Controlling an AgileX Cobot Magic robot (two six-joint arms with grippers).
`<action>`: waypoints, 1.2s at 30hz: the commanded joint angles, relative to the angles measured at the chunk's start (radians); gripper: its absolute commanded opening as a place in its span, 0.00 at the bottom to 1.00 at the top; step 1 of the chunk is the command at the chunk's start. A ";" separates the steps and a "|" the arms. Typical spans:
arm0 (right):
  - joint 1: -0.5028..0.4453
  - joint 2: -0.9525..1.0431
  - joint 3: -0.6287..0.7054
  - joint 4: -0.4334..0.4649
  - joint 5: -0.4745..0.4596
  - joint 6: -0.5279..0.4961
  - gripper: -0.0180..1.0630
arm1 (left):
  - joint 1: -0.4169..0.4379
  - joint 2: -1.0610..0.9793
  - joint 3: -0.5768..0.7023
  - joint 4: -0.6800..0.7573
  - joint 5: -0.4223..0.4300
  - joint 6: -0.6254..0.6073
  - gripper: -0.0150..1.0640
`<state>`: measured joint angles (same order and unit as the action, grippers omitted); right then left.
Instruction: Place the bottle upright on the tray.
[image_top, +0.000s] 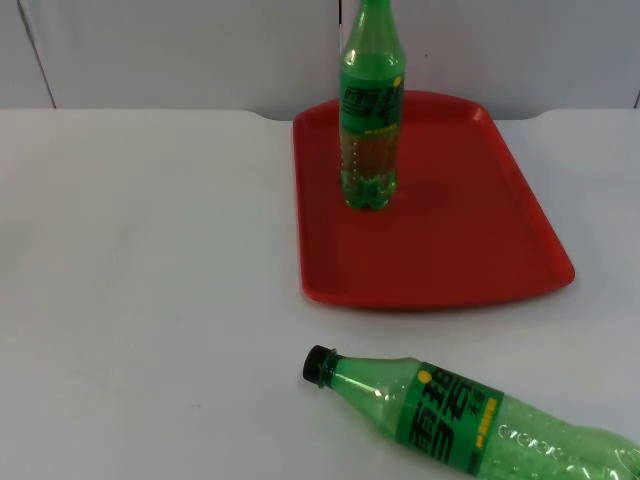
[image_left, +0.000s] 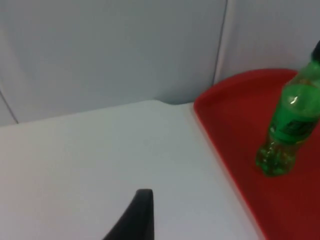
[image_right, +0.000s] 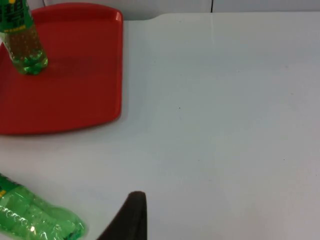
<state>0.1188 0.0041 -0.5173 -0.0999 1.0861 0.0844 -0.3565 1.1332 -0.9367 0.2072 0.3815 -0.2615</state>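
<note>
Top view: a red tray (image_top: 450, 240) lies on the white table (image_top: 140, 280), its far edge near the grey partition wall (image_top: 180, 50). One green bottle (image_top: 370, 110) stands upright on the tray, in its far-left part. A second green bottle (image_top: 470, 415) lies on its side on the table, in front of the tray and apart from it. Its black cap (image_top: 317, 365) points toward the left side of the table, and its green label with black characters faces up.

Left wrist view: one black fingertip of the left gripper (image_left: 137, 217) hangs above bare table. The tray (image_left: 235, 145) lies beside it, with the upright bottle (image_left: 290, 125) standing on it. The wall (image_left: 110, 50) rises behind the table edge. This gripper is open.

Right wrist view: one black fingertip of the right gripper (image_right: 131, 217) hangs above the table. The base end of the lying bottle (image_right: 37, 217) rests on the table near it, without contact. The tray (image_right: 75, 85) lies farther off, carrying the upright bottle (image_right: 22, 40). This gripper is open.
</note>
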 joint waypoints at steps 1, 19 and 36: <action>-0.006 -0.004 0.003 -0.002 -0.007 -0.005 0.99 | -0.008 -0.025 0.005 -0.059 0.003 0.053 0.99; -0.006 -0.004 0.003 -0.002 -0.007 -0.005 0.99 | -0.008 -0.275 0.258 -0.073 -0.019 0.074 0.99; -0.006 -0.004 0.003 -0.002 -0.007 -0.005 0.99 | -0.008 -0.640 0.385 -0.110 0.211 0.074 0.99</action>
<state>0.1188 0.0041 -0.5173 -0.0999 1.0861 0.0844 -0.3565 0.5246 -0.5571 0.1093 0.5650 -0.1906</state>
